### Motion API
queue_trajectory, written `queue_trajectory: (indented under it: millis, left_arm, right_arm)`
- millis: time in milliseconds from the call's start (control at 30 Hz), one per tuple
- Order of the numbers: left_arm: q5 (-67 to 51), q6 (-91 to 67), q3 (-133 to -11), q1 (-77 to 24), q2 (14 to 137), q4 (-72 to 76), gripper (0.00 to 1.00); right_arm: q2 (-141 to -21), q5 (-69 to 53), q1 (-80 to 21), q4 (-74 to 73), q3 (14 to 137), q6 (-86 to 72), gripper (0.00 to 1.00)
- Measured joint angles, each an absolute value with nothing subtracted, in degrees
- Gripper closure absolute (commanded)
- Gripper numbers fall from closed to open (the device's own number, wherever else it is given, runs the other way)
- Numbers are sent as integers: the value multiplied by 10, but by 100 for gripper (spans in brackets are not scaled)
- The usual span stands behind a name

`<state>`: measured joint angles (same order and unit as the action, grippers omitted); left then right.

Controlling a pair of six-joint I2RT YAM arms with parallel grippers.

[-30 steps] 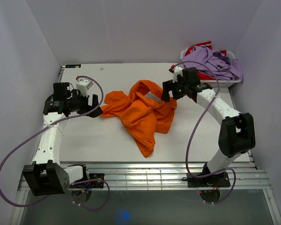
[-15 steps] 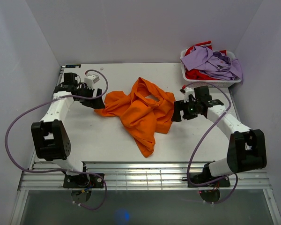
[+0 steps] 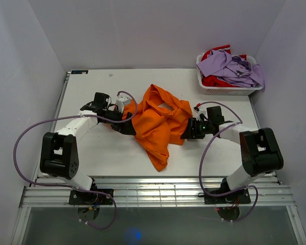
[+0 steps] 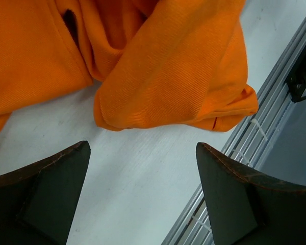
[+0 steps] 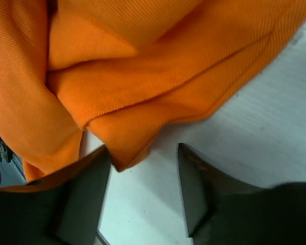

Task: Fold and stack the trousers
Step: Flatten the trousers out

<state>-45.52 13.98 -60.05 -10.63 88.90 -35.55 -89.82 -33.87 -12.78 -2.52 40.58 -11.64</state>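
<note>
Left end effector (image 4: 143, 150) and right end effector (image 5: 143, 153) gape wide flanking crumpled trousers (image 3: 158, 122), basket (image 3: 222, 91) well apart.

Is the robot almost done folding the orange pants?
Not nearly. Nothing looks done yet: the trousers lie in a crumpled heap on the table, unfolded. Right now the left gripper and right gripper sit open at opposite edges of the cloth, holding nothing. A cloth corner just reaches between the right one's fingers. Left to do: grab, spread flat, fold, stack.
</note>
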Motion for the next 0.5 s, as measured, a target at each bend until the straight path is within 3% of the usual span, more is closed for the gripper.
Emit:
queue_trajectory:
  millis: [133,233,367,500]
  left_arm:
    - [-440,91,-567,-107,903,-306,9]
    - [-443,59,-545,-107,907,-269,26]
    - [-455,18,-535,-107,914,-231,55]
    - [-476,-8,-536,-100,921,-214,95]
  right_arm:
    - [-907,-352,-129,20,403,-130,74]
    - [-908,-364,-130,42,403,-136,92]
    - [-905,-371,-130,43,403,-131,92]
    - [-867,-371,-130,12,403,-104,92]
